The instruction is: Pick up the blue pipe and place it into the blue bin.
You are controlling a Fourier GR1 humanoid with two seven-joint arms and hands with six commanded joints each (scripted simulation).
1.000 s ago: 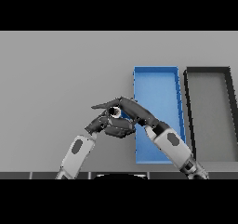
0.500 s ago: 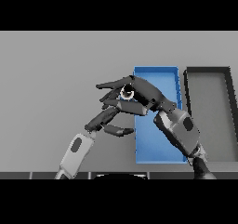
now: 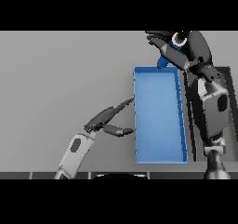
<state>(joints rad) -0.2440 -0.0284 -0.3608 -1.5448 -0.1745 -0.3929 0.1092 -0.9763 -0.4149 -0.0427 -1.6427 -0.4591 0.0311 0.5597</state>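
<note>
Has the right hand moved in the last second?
Yes. The right hand, curled round the blue pipe, moved from the blue bin's left edge up to its far end.

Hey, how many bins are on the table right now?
2. The blue bin sits right of centre, near the open left robot hand. A dark bin lies just to its right, largely hidden behind the right arm, whose right robot hand holds the blue pipe.

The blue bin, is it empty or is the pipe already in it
Empty. The blue bin shows only its bare blue floor; the blue pipe is in the right robot hand, above the bin's far edge.
</note>
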